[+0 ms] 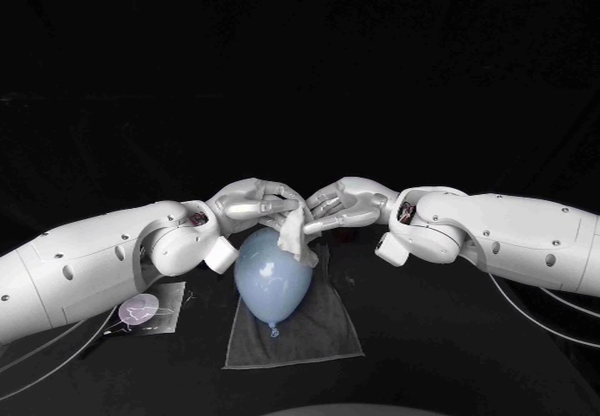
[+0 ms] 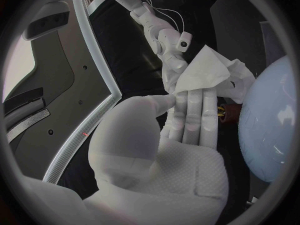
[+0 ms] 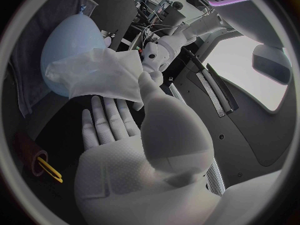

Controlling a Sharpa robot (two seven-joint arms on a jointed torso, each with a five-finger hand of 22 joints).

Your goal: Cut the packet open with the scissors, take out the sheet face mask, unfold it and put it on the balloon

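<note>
Above the balloon both hands meet over the white sheet mask [image 1: 296, 232]. It hangs crumpled from them and touches the balloon's far end. The pale blue balloon [image 1: 273, 276] lies on a grey towel [image 1: 300, 334], knot toward me. My left hand [image 1: 254, 204] pinches the mask's top at its fingertips [image 2: 194, 97], with the mask [image 2: 209, 71] beside the balloon [image 2: 270, 130]. My right hand [image 1: 340, 206] holds the mask's other side; the mask [image 3: 100, 76] hangs by its thumb [image 3: 150, 92] in front of the balloon [image 3: 67, 40].
A pale purple packet [image 1: 140, 308] lies on a dark sheet at the left, under my left arm. Scissors with yellow handles [image 3: 47, 168] are in a dark red cup near my right hand. The towel [image 3: 34, 50] spreads under the balloon.
</note>
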